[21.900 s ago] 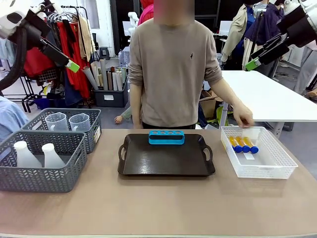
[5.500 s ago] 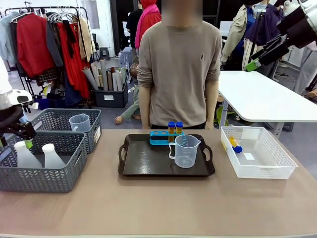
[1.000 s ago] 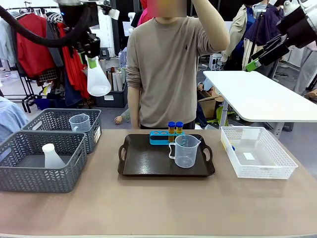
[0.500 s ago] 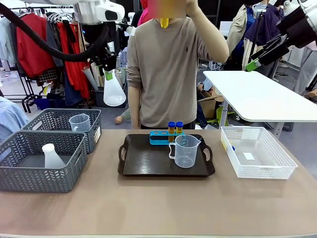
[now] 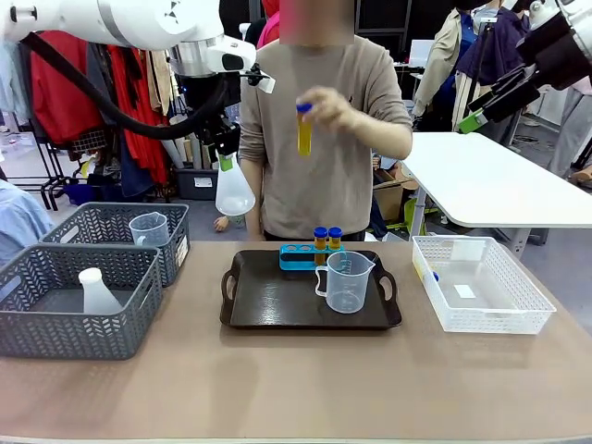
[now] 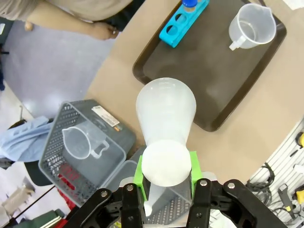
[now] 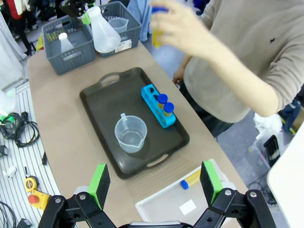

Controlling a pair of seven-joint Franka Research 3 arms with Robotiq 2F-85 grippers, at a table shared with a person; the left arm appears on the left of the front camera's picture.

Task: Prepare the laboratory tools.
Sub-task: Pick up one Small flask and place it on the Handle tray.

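Observation:
My left gripper [image 5: 225, 159] is shut on the neck of a translucent white conical flask [image 5: 235, 191], which hangs in the air above the table, left of the black tray [image 5: 277, 310]. In the left wrist view the flask [image 6: 165, 111] sits between the green pads [image 6: 138, 174]. On the tray stand a clear measuring beaker [image 5: 348, 280] and a blue rack [image 5: 298, 258] with two amber tubes [image 5: 326, 237]. The person's hand holds a third amber tube [image 5: 304, 131] at chest height. Another tube [image 7: 190, 179] lies in the white basket [image 5: 513, 314]. My right gripper [image 7: 155, 183] is open, high at the right.
Two grey baskets stand at the left: the near one [image 5: 55, 328] holds a second flask [image 5: 94, 291], the far one [image 5: 111, 217] a second beaker [image 5: 148, 228]. The person stands behind the tray. The table's front strip is bare.
My left arm has carried the flask rightward and lower, toward the tray. The person's hand has brought the amber tube down from head height to chest height.

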